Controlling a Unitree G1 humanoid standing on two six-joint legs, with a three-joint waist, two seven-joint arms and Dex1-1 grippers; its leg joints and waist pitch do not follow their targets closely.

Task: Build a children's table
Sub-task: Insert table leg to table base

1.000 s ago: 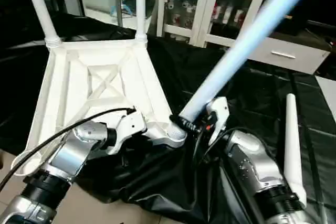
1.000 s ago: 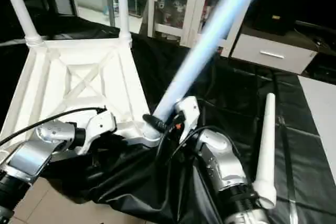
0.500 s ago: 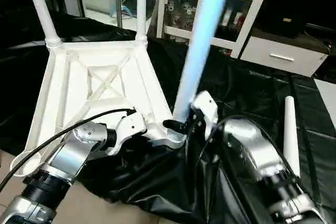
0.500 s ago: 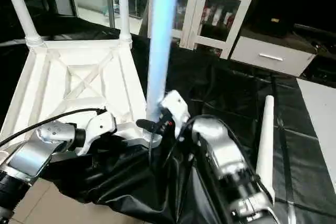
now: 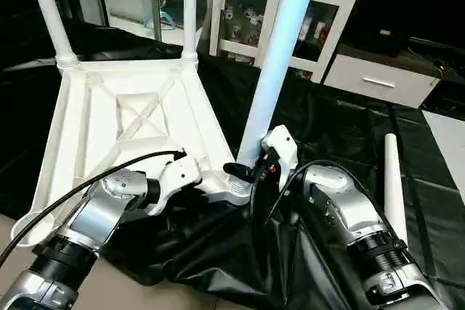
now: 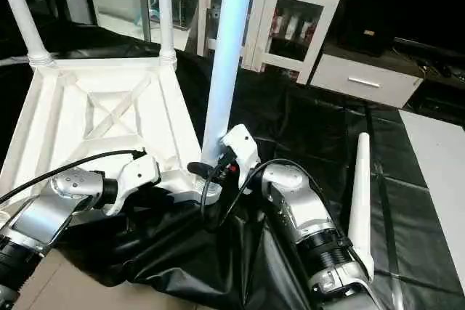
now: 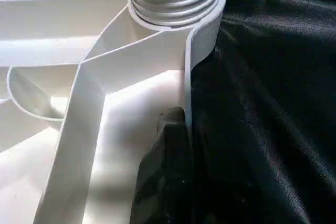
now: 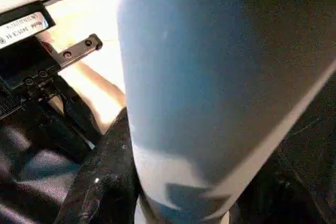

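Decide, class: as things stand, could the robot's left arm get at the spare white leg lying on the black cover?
Probably not. The left tool is clamped on the tabletop's rim, and the spare leg lies beyond the right arm, whose tool grips the near-upright leg.

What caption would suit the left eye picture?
Right gripper stands a third leg in the upturned tabletop's near corner socket while left gripper steadies the rim.

Black-covered work surface carrying the table parts

The black-covered work surface (image 5: 341, 128) is filling most of the frame, its cover bunching into folds at the lower centre. The upturned white tabletop (image 5: 123, 117) is lying on it at the left, and a loose white leg (image 5: 393, 186) is lying on it at the right.
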